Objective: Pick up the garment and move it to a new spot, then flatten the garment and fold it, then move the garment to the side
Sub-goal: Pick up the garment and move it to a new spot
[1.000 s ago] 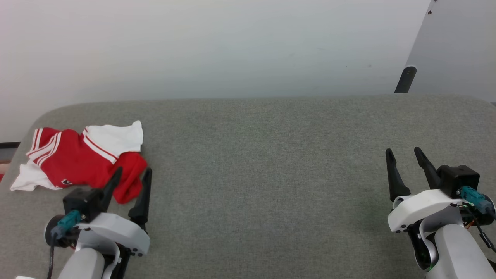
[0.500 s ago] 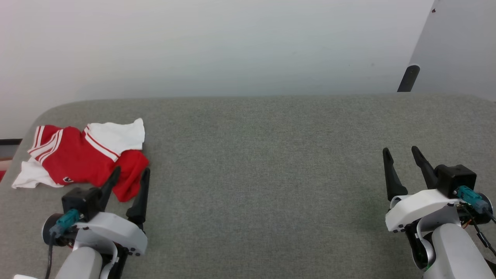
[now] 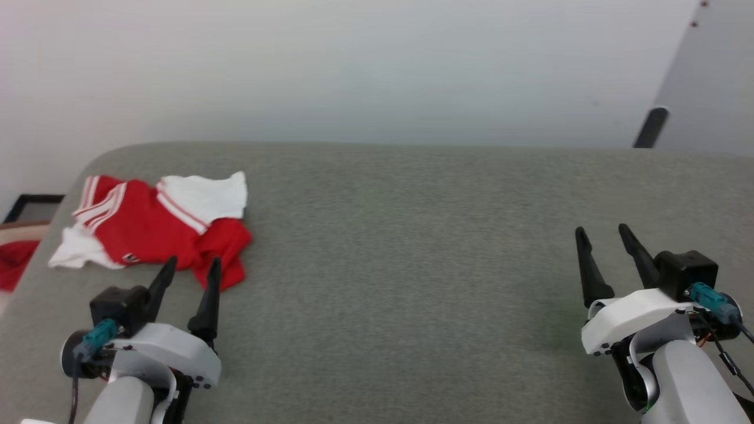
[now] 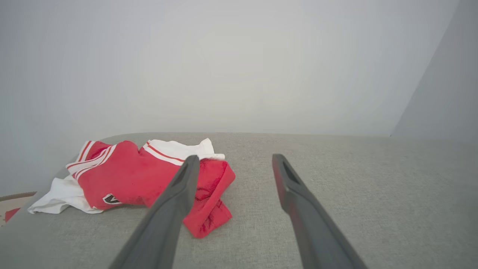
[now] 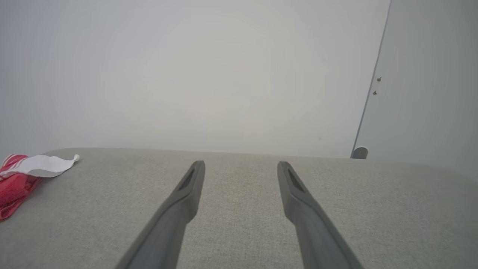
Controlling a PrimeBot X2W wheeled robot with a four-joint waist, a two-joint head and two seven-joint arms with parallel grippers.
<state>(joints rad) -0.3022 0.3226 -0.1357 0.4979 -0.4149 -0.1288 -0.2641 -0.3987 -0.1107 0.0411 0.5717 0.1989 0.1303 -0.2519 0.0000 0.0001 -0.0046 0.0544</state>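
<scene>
Your left gripper (image 3: 194, 259) is hovering with fingers spread and empty, just short of the red shirt (image 3: 159, 227), which is lying crumpled near the grey padded surface's (image 3: 412, 265) far left corner. Your right gripper (image 3: 601, 229) is waiting well apart on the right, fingers likewise parted around nothing.

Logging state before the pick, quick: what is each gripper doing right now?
Left gripper: open, holding nothing, close to the garment.
Right gripper: open, holding nothing, above the grey surface.

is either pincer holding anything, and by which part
Nothing is held: left pincer and right pincer are open, and the garment lies on the grey surface.
</scene>
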